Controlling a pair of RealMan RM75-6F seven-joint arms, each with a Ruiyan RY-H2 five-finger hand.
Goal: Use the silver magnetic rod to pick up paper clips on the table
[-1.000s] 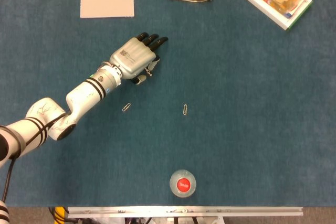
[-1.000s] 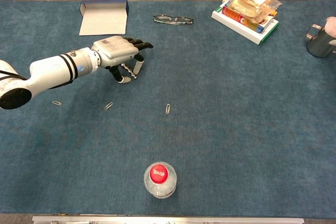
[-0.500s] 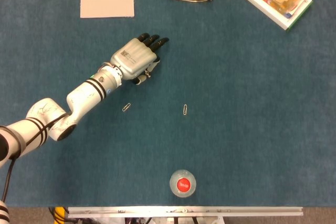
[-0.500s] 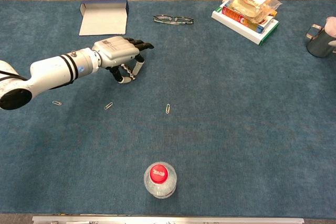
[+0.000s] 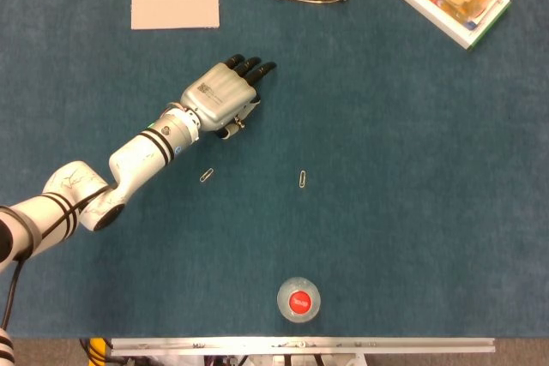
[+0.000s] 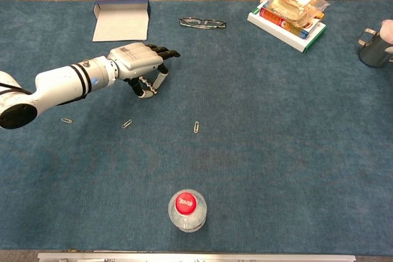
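Three paper clips were recorded on the blue table cloth [image 6: 276,151]: one [image 6: 196,127] near the centre, one [image 6: 127,124] to its left, and one [image 6: 66,120] further left, below the forearm. The left hand [image 6: 140,62] was held out above the cloth, back upward, three fingers [image 6: 164,52] extended, index finger and thumb turned down. A small twisted metallic piece [image 6: 148,83] was seen beneath the palm at the thumb; whether it was the silver magnetic rod, and whether it was gripped, could not be told. Also listed: a bottle with a red cap [image 6: 186,209] at the near edge, an open box [image 6: 121,21], spectacles [image 6: 202,23], stacked books with a wrapped packet [image 6: 287,8], and a metal cup [image 6: 373,47].
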